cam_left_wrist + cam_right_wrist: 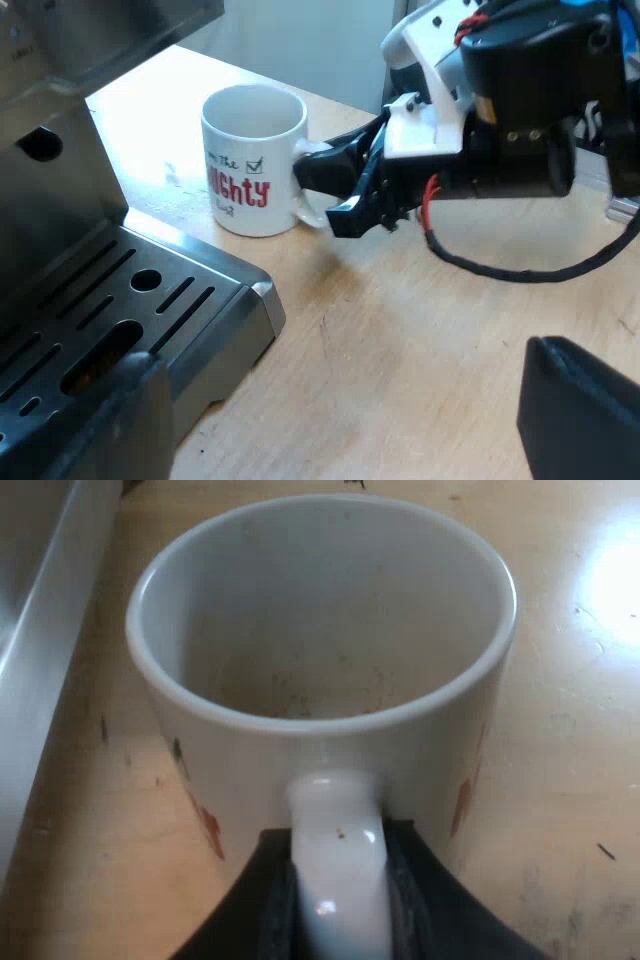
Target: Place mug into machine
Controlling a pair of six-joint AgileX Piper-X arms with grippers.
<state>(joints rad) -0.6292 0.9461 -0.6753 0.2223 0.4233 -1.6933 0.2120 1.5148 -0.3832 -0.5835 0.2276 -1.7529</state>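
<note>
Mug (320, 680) stands upright ahead of the right gripper (338, 890), fingers (250, 910) clamped on its handle (335, 815); drip tray (225, 300) close beside; left gripper (335, 400) hangs spread wide.

On right tool (318, 195): two blk fingers, angular, chunky at the tips. At approx 2 o'clock from them, a white moulded mount (425, 125) w/ rounded edges, then a blk boxy housing (520, 110) w/ small brass-coloured screw heads (512, 135) on its face. Up close its fingers (245, 905) look matte blk, tapering. Left tool (340, 425): fingers (585, 410) blk, blunt, flat-faced slabs.
</note>
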